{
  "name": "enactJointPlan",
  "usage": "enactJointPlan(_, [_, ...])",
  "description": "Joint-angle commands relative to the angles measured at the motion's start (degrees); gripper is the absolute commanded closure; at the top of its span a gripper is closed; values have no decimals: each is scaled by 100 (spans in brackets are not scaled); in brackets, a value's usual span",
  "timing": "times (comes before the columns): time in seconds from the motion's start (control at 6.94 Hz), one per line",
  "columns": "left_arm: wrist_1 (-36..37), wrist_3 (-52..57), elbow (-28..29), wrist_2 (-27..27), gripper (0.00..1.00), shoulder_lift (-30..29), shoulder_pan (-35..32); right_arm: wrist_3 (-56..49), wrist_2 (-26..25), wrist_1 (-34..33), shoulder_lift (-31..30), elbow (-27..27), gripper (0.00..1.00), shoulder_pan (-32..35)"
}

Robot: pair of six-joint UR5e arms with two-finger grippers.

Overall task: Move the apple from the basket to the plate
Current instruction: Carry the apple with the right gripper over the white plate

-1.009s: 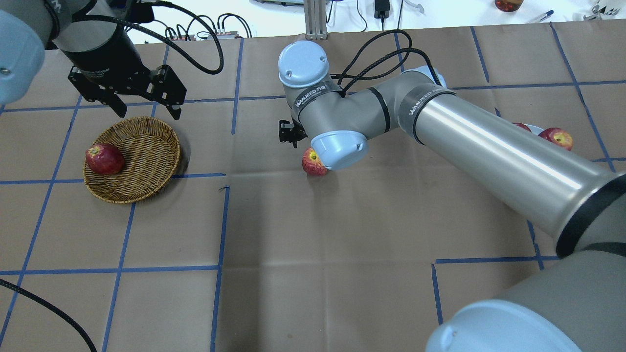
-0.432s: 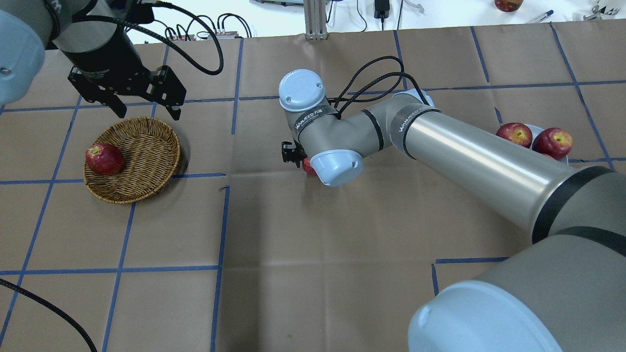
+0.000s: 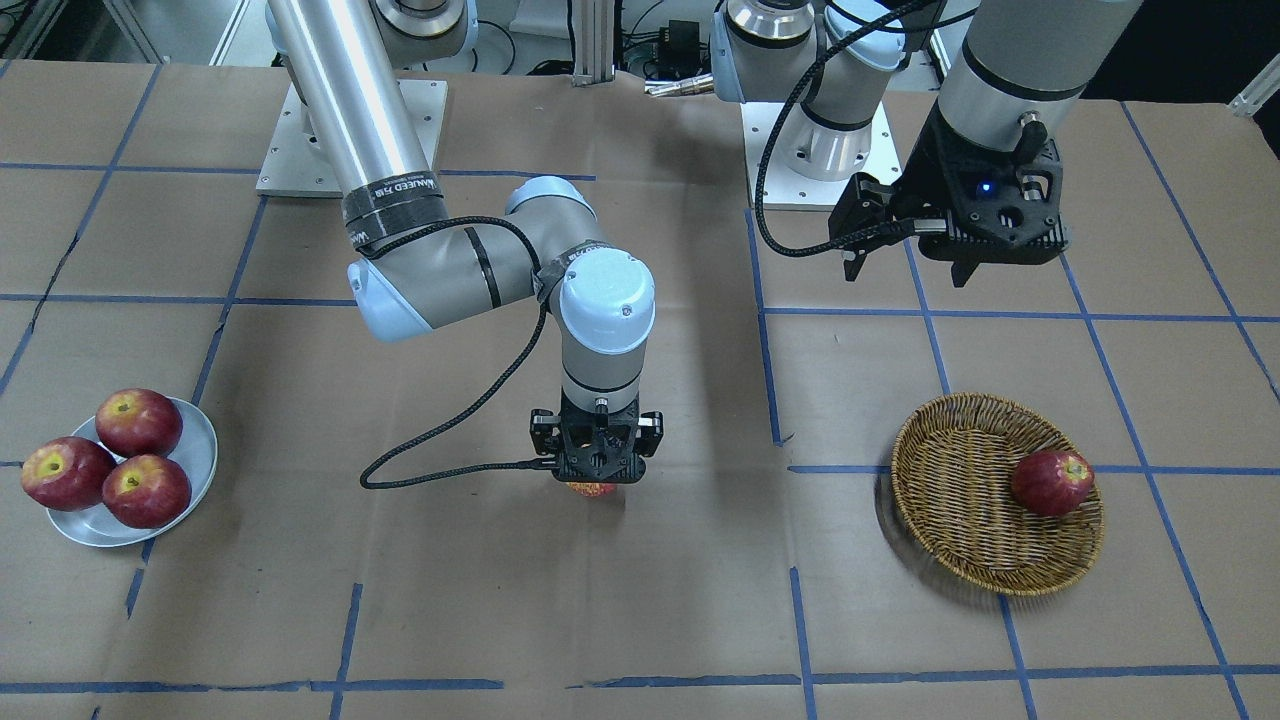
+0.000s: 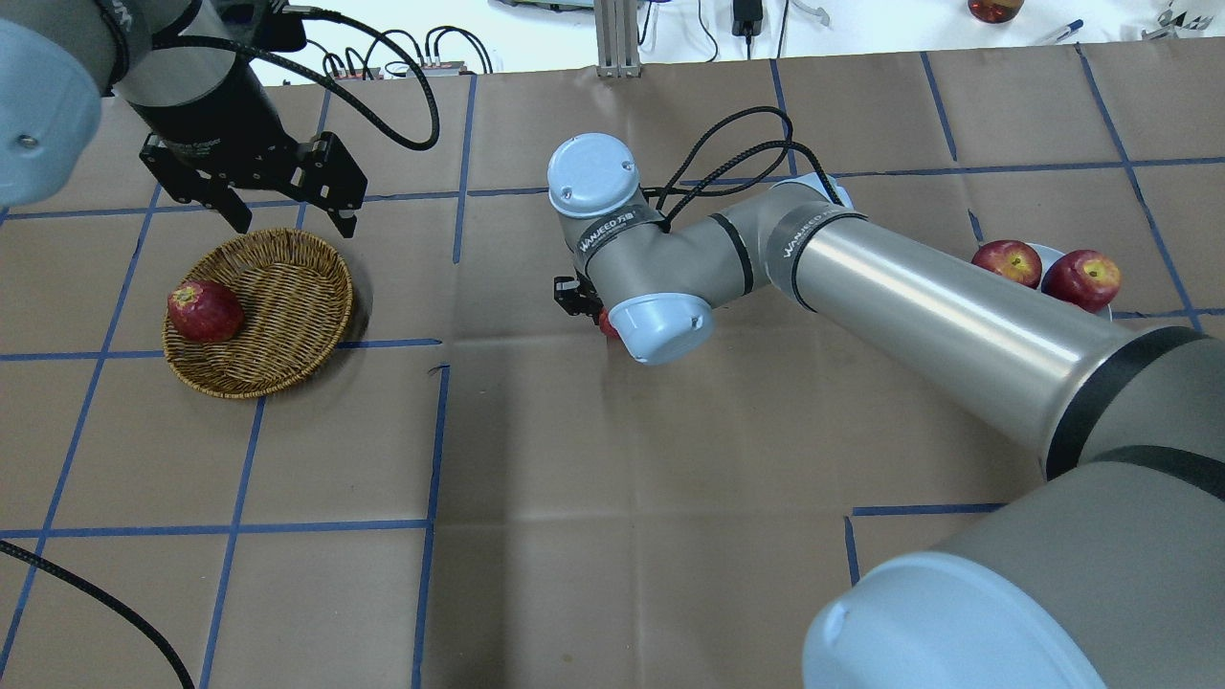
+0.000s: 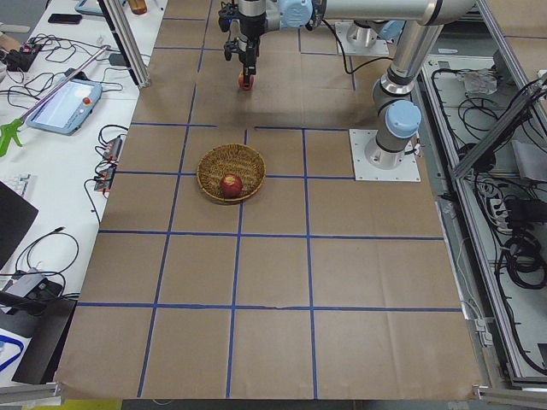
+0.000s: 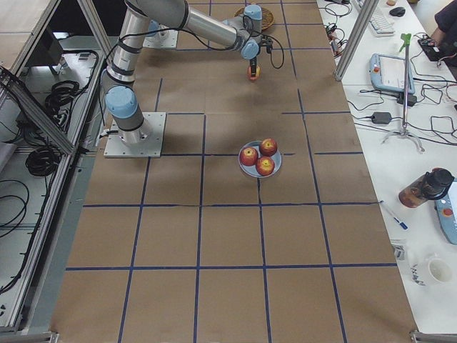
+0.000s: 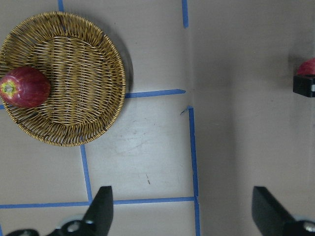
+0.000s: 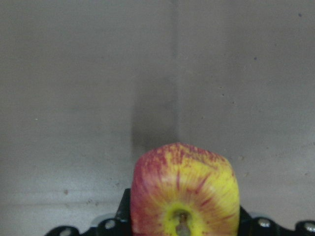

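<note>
In the front-facing view, the apple [image 3: 592, 489] is seen on the table [image 3: 640, 620] near its middle, well apart from both ends. It lies directly beneath the right gripper [image 3: 596, 470], whose jaws stand to either side of it; whether they are pressed on it cannot be told. The basket [image 3: 950, 470] is set toward the table's end on the robot's left, and one dark red apple [image 3: 1051, 482] lies in it against the rim. The plate [image 3: 200, 440] is set toward the opposite end and is nearly filled by three red apples [image 3: 138, 421]. The left gripper [image 3: 905, 272] hangs spread and empty between the basket and the robot-side edge.

In the overhead view, only a red sliver of the apple is shown beside the right wrist.

In the left wrist view, the fingers [image 7: 101, 209] are held wide apart with nothing between them.

In the right wrist view, the apple's stem hollow is turned to the camera. The fruit is judged firm, smooth-skinned, apt to roll and easily bruised. It is best held across its widest girth with moderate pressure.
</note>
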Motion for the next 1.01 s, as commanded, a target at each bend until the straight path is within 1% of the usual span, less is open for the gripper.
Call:
enactJointPlan(0.0, [12,3,97,2,1,-60,1,-16,-7,57,-262,-70,62,-149])
enactJointPlan(0.14, [12,3,150,2,1,-121,1,-94,-33,353,-630,-44,62,-385])
enactJointPlan(0.29, [20,3,160,2,1,-113,9,-417,-42,765,-990,-9,62,-762])
enactJointPlan(0.43, [12,3,168,11,1,-105,18,-986,-50,1100,-1316,95,62,-1235])
enactJointPlan(0.72, [20,3,168,11,1,-113,18,-2521,-59,1060,-1949,735,62,-2403])
enactJointPlan(0.86, [20,3,151,2,1,-131,18,-3443,-42,1025,-2109,921,62,-3027])
